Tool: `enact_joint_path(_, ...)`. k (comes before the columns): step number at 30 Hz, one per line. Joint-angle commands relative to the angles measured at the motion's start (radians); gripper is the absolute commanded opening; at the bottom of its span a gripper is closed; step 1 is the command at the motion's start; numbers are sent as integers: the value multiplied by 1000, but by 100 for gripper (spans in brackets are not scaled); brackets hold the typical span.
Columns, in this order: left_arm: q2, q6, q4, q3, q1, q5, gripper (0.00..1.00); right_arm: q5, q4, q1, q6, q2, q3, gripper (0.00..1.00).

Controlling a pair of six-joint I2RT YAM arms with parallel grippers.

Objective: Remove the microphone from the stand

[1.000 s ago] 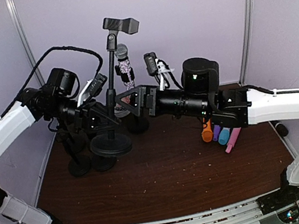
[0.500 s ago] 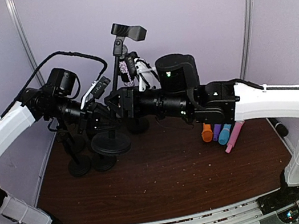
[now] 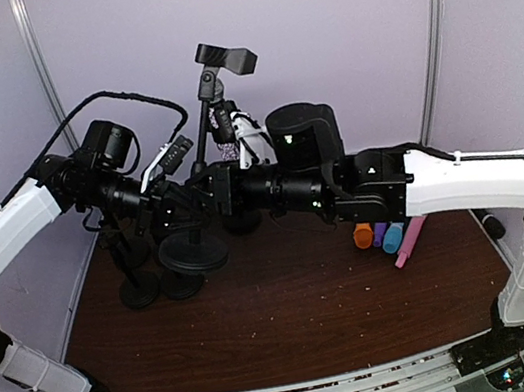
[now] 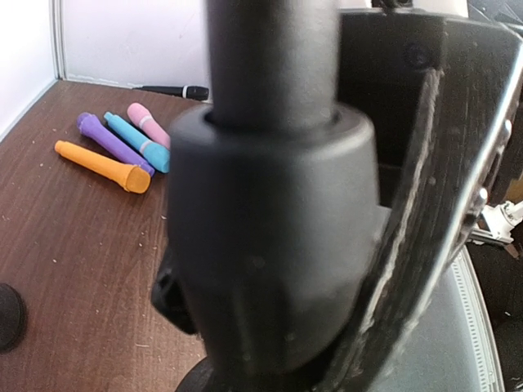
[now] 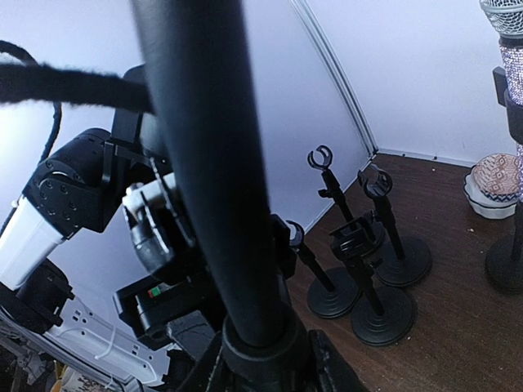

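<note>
A black stand (image 3: 194, 252) with a round base and an empty clip on top leans in the middle. My left gripper (image 3: 175, 209) is shut on its pole; in the left wrist view the pole's collar (image 4: 270, 245) fills the frame, and one of my fingers (image 4: 417, 212) lies along its right side. My right gripper (image 3: 203, 194) is closing on the same pole from the right, its fingers around the collar (image 5: 263, 347). The microphone (image 3: 222, 122), with a glittery handle and silver head, stands clipped in another stand behind; the right wrist view shows the microphone (image 5: 511, 49) at far right.
Orange, purple, blue and pink microphones (image 3: 385, 233) lie on the table at right, with a black one (image 3: 491, 225) beyond. Several empty stands (image 5: 359, 245) cluster at the left back. A patterned bowl (image 5: 494, 184) sits near the back wall.
My right arm has swung left and its jaws have narrowed from wide apart around the stand's pole. The stand's top clip has shifted slightly right and down. The left arm has moved slightly.
</note>
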Motion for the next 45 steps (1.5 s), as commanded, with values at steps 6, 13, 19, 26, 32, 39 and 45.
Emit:
enact_joint_path(6,-43,36,69,-7,6,47,0,-40,85,-16,86,4,13,27)
enact_joint_path(13,-50,43,69,-18,5,42,0,-19,66,-23,103,15,29,40)
enact_joint_path(19,-53,43,69,-18,5,35,0,11,27,-27,120,34,57,41)
enact_joint_path(26,-60,43,69,-16,6,31,0,-9,27,-28,116,37,61,11)
enact_joint_path(32,-55,32,46,20,7,96,0,-165,102,-45,86,-6,1,0)
enact_joint_path(39,-41,-35,30,45,6,378,0,-686,486,-98,170,-40,-115,0)
enact_joint_path(45,-41,-62,29,53,6,517,0,-950,636,-106,281,-2,-54,0)
